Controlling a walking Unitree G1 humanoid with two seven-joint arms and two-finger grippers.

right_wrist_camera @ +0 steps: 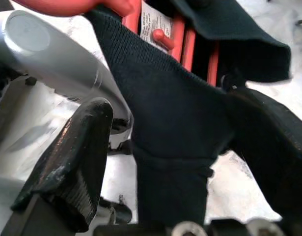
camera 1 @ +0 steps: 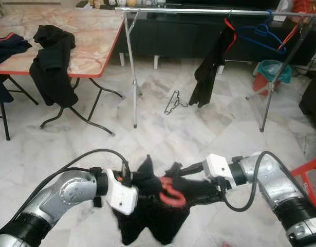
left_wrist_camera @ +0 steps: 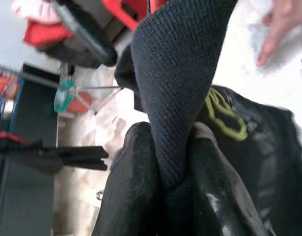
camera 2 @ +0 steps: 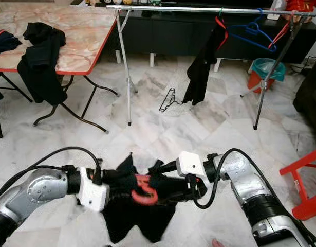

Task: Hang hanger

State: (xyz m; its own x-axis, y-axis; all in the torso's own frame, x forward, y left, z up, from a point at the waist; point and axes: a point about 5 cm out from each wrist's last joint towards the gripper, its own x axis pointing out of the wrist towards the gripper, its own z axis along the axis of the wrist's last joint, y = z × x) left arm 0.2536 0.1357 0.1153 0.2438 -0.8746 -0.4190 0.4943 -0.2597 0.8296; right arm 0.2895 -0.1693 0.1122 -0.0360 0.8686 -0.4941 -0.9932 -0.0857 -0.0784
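A black garment (camera 1: 152,218) with a red hanger (camera 1: 171,194) partly inside it hangs low in front of me between both grippers. My left gripper (camera 1: 138,181) is shut on a fold of the garment (left_wrist_camera: 173,113), which is pinched between its fingers (left_wrist_camera: 133,196). My right gripper (camera 1: 200,191) reaches into the other side. One of its fingers (right_wrist_camera: 72,157) stands free of the cloth, the other is under the fabric (right_wrist_camera: 190,128), and the jaws are apart. The hanger's red bars (right_wrist_camera: 182,42) show by the garment's label. The clothes rail (camera 1: 199,10) stands across the room.
On the rail hang a black garment (camera 1: 209,67), a blue hanger (camera 1: 263,33) and red hangers. A black wire hanger (camera 1: 173,103) lies on the marble floor below. A folding table (camera 1: 96,41) with dark clothes (camera 1: 52,64) stands left, a teal bin (camera 1: 272,69) far right, a red stool (camera 1: 312,172) right.
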